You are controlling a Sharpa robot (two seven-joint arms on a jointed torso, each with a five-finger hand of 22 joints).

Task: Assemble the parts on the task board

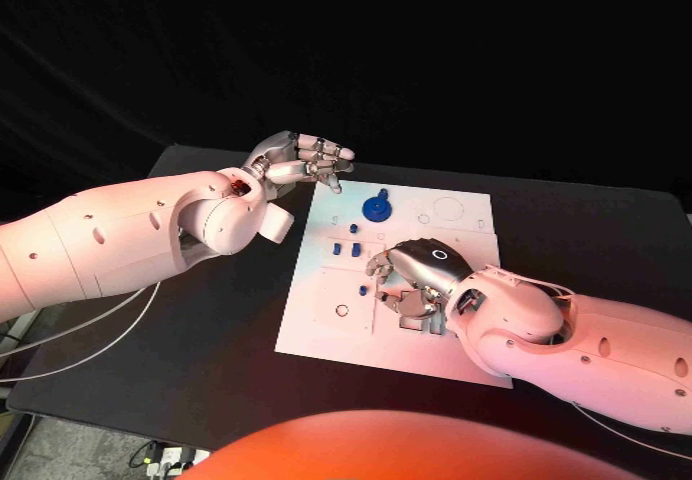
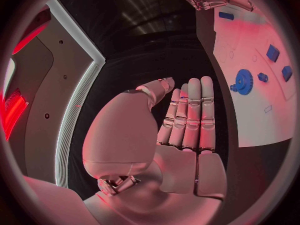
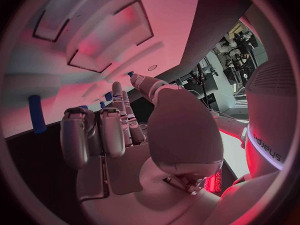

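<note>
In the head view we see a black table (image 1: 173, 340) bearing the white board (image 1: 325, 320), dark all round. On the board we count one blue gear (image 1: 376, 208) at its far end and four small blue parts (image 1: 346, 240) nearer the middle. The left hand (image 1: 300, 160) hovers off the board's far left corner, fingers apart, holding nothing. The right hand (image 1: 418, 272) lies over the board's middle; we cannot tell whether it grips anything.

In the left wrist view, the left hand's fingers (image 2: 190, 115) are straight and empty, the gear (image 2: 242, 81) beyond them.

In the right wrist view, the right hand's fingers (image 3: 100, 130) curl above the board (image 3: 75, 40).
</note>
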